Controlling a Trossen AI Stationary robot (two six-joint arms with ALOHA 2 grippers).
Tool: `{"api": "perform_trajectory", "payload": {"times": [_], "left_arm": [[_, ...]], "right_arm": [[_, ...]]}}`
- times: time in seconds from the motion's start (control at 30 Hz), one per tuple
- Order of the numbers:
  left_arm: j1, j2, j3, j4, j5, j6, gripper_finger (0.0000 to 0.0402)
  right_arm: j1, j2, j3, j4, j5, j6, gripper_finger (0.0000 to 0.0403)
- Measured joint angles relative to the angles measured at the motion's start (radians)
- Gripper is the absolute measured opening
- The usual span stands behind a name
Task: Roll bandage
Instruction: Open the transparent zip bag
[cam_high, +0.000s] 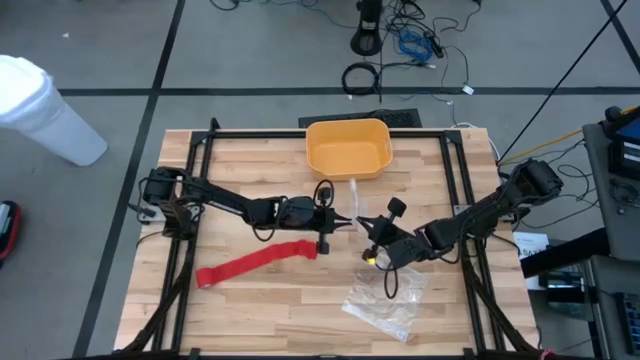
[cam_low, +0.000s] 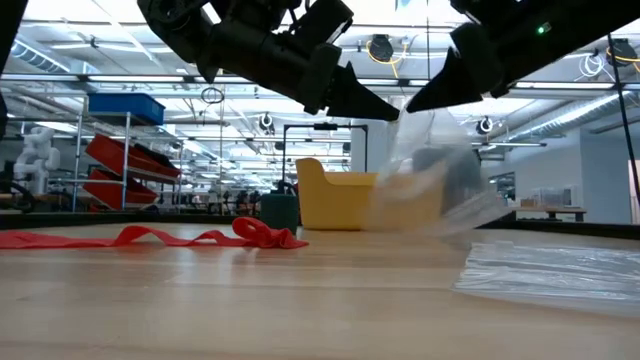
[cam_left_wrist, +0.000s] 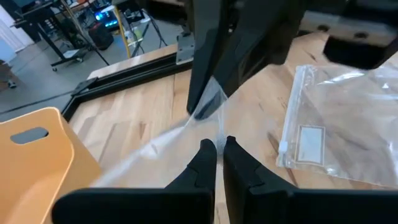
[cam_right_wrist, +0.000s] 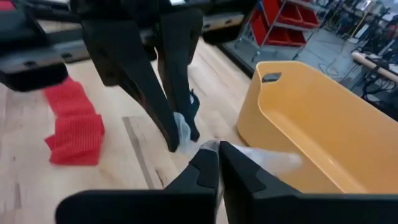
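the left gripper (cam_high: 352, 223) and the right gripper (cam_high: 366, 225) meet tip to tip above the middle of the wooden table (cam_high: 260, 300), each with its fingers pressed together on a clear plastic bag (cam_low: 435, 190) — the film hangs stretched between them, lifted off the wood. the red bandage (cam_high: 255, 262) lies unrolled as a flat wavy strip on the table under the left arm, touched by neither gripper. a second clear plastic bag (cam_high: 388, 298) lies flat near the right arm, and a yellow bin (cam_high: 348, 146) stands at the table's far edge.
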Motion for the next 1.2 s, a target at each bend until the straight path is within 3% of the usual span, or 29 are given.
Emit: {"api": "perform_trajectory", "payload": {"times": [0.4, 0.67, 0.87, 1.0, 1.1, 1.2], "left_arm": [[-0.004, 0.001, -0.001, 0.003, -0.009, 0.0, 0.0009], [-0.003, 0.005, -0.005, -0.01, 0.008, 0.0, 0.001], [-0.006, 0.005, -0.005, -0.037, 0.01, 0.0, 0.0012], [-0.024, 0.005, -0.004, -0.057, 0.015, 0.0, 0.0012], [-0.043, 0.005, -0.004, -0.071, 0.017, 0.001, 0.0013], [-0.06, -0.003, -0.004, -0.069, 0.017, 0.009, 0.0013]], "right_arm": [[0.078, -0.021, 0.0, 0.037, 0.078, -0.019, 0.0], [0.115, -0.114, 0.0, 0.046, 0.123, -0.034, 0.0], [0.125, -0.208, 0.0, 0.038, -0.07, 0.011, 0.0], [0.116, -0.301, 0.0, -0.062, -0.208, 0.125, 0.0], [0.08, -0.397, 0.001, -0.281, -0.316, 0.258, 0.0], [0.011, -0.481, 0.001, -0.567, -0.521, 0.447, 0.0004]]}}
